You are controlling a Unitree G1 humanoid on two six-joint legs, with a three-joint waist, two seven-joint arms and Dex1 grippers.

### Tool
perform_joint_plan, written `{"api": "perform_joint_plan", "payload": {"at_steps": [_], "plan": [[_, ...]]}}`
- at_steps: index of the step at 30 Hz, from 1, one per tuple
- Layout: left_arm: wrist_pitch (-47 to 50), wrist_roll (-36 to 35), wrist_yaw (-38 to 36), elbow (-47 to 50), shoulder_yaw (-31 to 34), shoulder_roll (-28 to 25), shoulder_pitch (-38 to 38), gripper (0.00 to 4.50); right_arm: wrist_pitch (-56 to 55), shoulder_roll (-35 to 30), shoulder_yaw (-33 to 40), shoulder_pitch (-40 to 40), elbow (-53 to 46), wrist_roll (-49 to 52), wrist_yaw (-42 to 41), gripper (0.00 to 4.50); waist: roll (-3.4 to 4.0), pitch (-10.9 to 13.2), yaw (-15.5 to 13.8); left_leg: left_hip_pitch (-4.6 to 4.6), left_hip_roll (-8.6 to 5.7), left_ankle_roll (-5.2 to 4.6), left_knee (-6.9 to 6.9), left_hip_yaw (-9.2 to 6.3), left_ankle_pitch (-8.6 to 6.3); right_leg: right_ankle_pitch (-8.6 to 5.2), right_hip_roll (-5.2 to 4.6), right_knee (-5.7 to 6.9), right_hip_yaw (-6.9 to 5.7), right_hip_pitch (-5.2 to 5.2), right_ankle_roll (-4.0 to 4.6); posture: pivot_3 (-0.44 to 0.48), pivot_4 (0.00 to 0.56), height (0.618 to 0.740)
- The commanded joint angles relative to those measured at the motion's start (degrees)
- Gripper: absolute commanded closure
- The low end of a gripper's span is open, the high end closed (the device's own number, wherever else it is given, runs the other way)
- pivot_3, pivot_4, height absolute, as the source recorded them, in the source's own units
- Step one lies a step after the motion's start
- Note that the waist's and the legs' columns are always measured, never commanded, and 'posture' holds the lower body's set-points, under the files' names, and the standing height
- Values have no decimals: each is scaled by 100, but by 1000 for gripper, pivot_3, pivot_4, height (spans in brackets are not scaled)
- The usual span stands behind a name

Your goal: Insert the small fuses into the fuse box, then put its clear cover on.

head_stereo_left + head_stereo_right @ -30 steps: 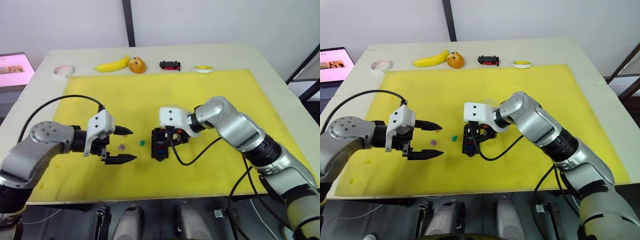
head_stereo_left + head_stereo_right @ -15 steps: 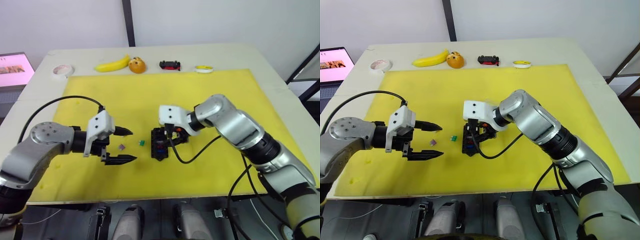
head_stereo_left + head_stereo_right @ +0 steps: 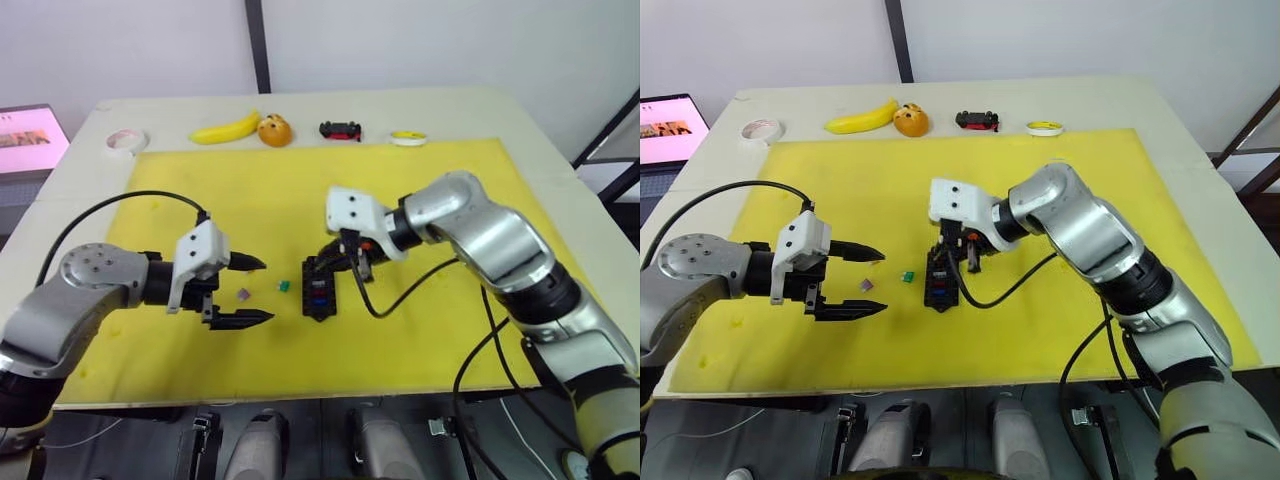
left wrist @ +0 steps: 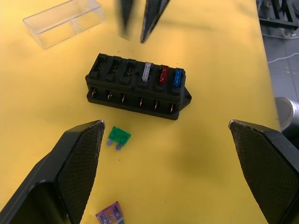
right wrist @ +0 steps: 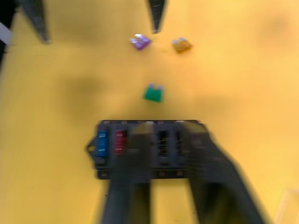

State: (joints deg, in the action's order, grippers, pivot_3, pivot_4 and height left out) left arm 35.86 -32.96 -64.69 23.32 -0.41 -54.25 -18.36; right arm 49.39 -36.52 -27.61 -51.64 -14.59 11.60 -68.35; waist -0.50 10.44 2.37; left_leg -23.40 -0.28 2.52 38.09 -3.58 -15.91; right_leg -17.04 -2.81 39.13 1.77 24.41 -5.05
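Observation:
The black fuse box (image 3: 319, 287) lies mid-mat; a pale clear, a red and a blue fuse (image 4: 163, 74) stand in its slots. Loose on the mat between box and left gripper are a green fuse (image 4: 118, 136), a purple fuse (image 4: 111, 216) and an amber fuse (image 5: 181, 45). The clear cover (image 4: 63, 21) lies just beyond the box. My right gripper (image 3: 351, 264) hovers over the box's far end, blurred, partly open, with nothing seen in it. My left gripper (image 3: 268, 290) is wide open to the left of the loose fuses, pointing at the box.
The yellow mat (image 3: 250, 190) covers most of the table. Along the far edge sit a white tape roll (image 3: 126, 141), a banana (image 3: 225, 129), an orange fruit (image 3: 274, 130), a toy car (image 3: 340, 129) and a yellow tape roll (image 3: 407, 138). A screen (image 3: 30, 135) stands far left.
My right gripper has lifted off the fuse box, shifted slightly right, and brought its fingers closer together. The left gripper and the loose fuses have not moved.

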Motion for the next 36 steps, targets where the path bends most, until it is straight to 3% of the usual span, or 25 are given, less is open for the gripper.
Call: {"api": "perform_joint_plan", "payload": {"at_steps": [1, 16, 25, 36], "plan": [[-45, 25, 1, 68, 55, -10, -98, 0, -350, 19, 197, 295, -266, 132, 68, 4462, 0, 0, 7, 0, 0, 0, 0, 0, 0, 0, 0, 0, 0, 0, 0, 0, 150, 740], [-32, 29, -35, 35, 17, -31, -150, 0, -682, 331, 381, 525, 84, 176, 466, 4462, 0, 0, 7, 0, 1, 0, 2, -1, 0, 0, 3, 1, 1, 1, 0, 0, 150, 740], [-53, 44, 1, 61, 10, -17, -127, 0, -1037, 243, 68, 1002, 664, -140, 518, 4462, -1, -1, 7, 2, 1, 0, 1, 0, 0, 0, 3, 1, 1, -2, 0, 0, 150, 740], [-85, 43, 42, 87, 45, -6, -58, 0, -1232, 99, -210, 1170, 694, -404, 386, 4462, -2, -4, -1, 10, 1, 0, 2, -1, 0, 0, 4, 1, 1, -13, 0, 0, 150, 740]]}}
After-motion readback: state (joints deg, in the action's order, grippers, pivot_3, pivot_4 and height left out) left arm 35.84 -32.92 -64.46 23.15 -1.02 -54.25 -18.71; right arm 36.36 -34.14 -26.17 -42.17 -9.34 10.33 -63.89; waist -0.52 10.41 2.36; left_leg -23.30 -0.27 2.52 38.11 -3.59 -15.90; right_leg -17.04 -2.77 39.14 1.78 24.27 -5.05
